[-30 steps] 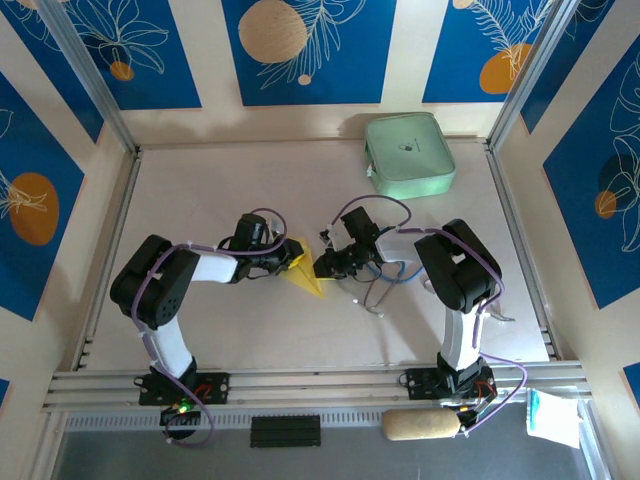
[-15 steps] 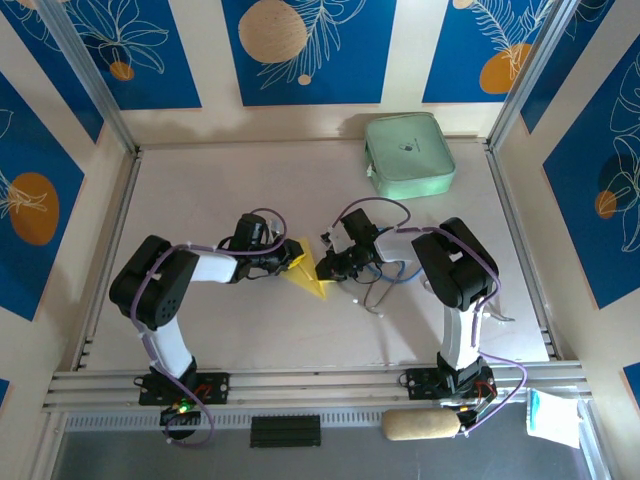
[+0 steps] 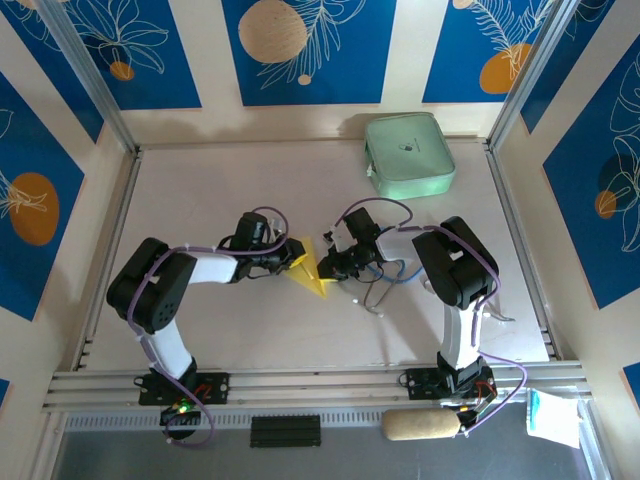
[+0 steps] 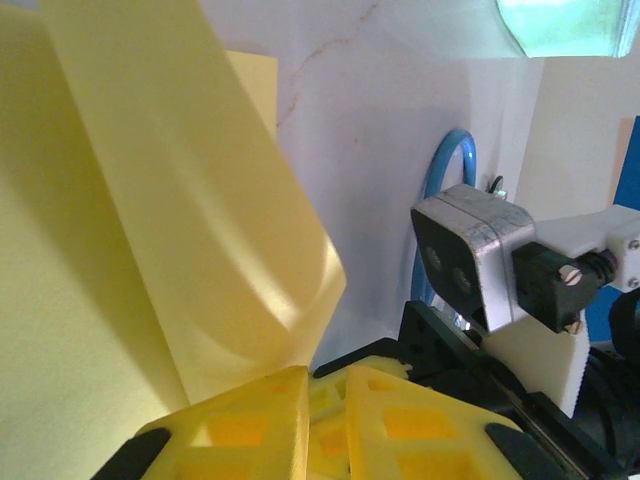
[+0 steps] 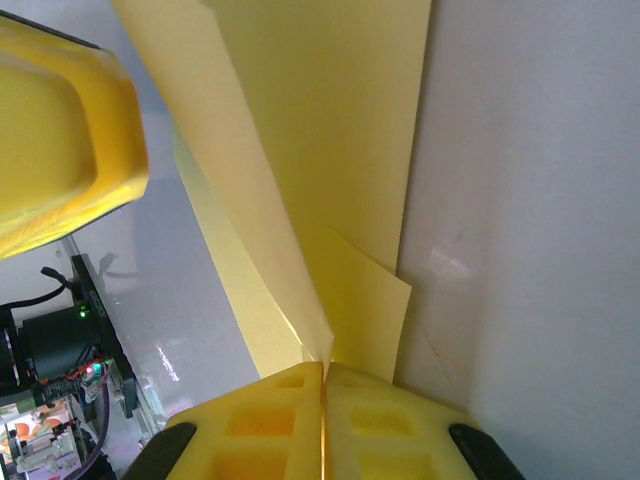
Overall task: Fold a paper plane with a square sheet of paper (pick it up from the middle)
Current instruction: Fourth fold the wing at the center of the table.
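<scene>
Case: one mint-green case point(image 3: 410, 158) is standing at the far right of the table point(image 3: 210, 335); its lid is lying closed, so its contents are staying out of my sight.
Paper: one sheet of yellow paper point(image 3: 306, 277) is lying near the middle of the table, between my two grippers, partly folded, with a long flap leaning over it.
Paper's direction: its long axis is running from far to near, slanting a little rightward, and its narrow tip is pointing near and slightly right.
My left gripper point(image 4: 328, 372): its fingers are standing slightly apart at the paper's left side; whether they are touching the paper I cannot tell.
My right gripper point(image 5: 324, 364): I am keeping its fingers clenched together where the folded flap is narrowing to a corner; whether a layer is sitting between them I cannot tell.
Stethoscope: one blue stethoscope point(image 3: 408, 274) is looping on the table just beside my right gripper, on its right.
Cylinder: one tan cylinder point(image 3: 422, 424) is lying sideways beyond the table's near edge, right of centre.
</scene>
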Controlling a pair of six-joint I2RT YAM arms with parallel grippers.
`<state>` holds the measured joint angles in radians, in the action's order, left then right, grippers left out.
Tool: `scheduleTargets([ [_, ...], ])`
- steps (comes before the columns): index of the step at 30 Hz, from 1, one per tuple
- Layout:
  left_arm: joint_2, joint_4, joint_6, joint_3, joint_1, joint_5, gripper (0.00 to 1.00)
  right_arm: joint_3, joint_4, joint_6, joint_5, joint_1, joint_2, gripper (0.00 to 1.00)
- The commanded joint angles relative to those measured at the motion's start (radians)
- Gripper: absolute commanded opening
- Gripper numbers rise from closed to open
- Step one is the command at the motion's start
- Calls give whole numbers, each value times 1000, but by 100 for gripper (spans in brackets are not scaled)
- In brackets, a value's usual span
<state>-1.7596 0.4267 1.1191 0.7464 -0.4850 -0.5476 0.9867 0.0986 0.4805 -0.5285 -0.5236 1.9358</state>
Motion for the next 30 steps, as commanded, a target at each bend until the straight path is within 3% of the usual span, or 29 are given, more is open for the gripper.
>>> scheduleTargets([
  [1, -24, -2, -25, 37, -12, -23, 17, 10, 32, 9, -7, 9, 29, 9],
  [30, -152, 45, -16, 78, -13, -37, 14, 28, 89, 10, 31, 17, 43, 9],
])
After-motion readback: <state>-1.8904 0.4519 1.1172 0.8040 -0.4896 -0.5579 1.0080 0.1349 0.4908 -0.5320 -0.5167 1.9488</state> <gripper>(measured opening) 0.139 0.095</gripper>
